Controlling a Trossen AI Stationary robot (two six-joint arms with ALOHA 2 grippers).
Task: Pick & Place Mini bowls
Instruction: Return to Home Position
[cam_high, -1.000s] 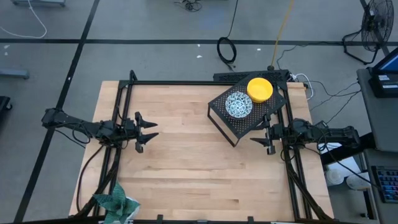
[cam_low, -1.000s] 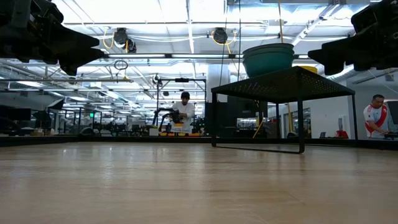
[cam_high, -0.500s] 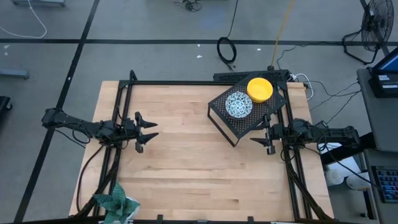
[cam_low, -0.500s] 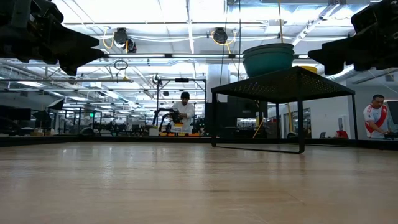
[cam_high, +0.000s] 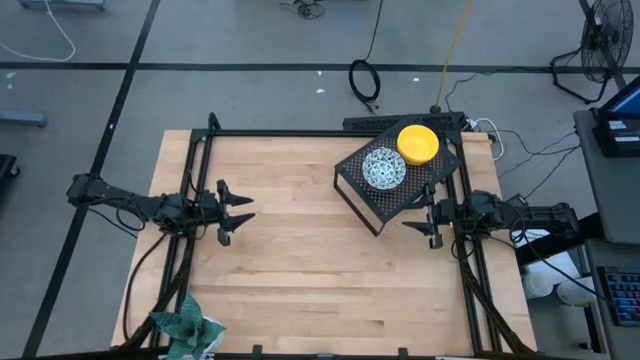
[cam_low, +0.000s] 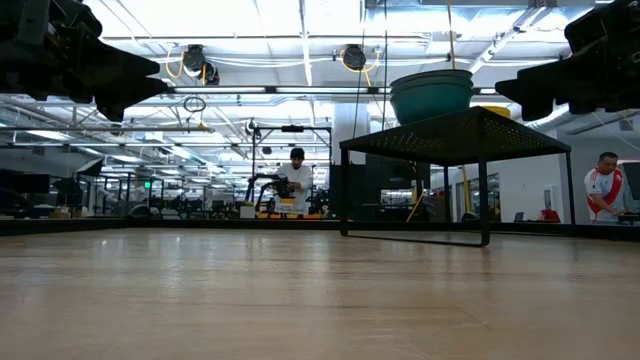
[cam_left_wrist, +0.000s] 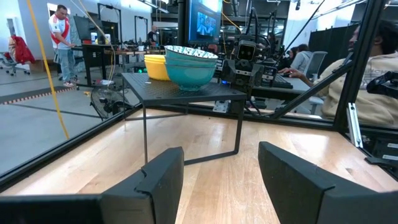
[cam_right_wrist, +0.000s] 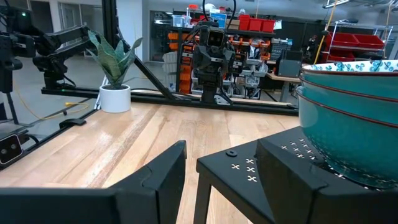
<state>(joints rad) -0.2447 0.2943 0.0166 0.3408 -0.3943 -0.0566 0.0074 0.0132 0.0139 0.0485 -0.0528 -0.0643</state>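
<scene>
The left arm (cam_high: 120, 200) and right arm (cam_high: 520, 212) were slim, matte black and knobbly at the joints, the left gripper (cam_high: 243, 209) at nine o'clock and the right gripper (cam_high: 412, 216) at three o'clock each ending in two broad, angular black fingers (cam_left_wrist: 160, 178) with flat, slanted faces.

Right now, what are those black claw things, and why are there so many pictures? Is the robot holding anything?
It is a robot with two arms working at a wooden table. One picture looks straight down from above. One looks level across the tabletop. The other two come from little cameras on the arms' wrists, so you see each arm's own two dark fingers up close. The left gripper, which is the claw you mean, hangs over the table's left side. The right gripper is beside the black stand. Both claws are open and hold nothing. On top of the stand sit stacked blue patterned bowls and stacked yellow bowls, side by side.
</scene>
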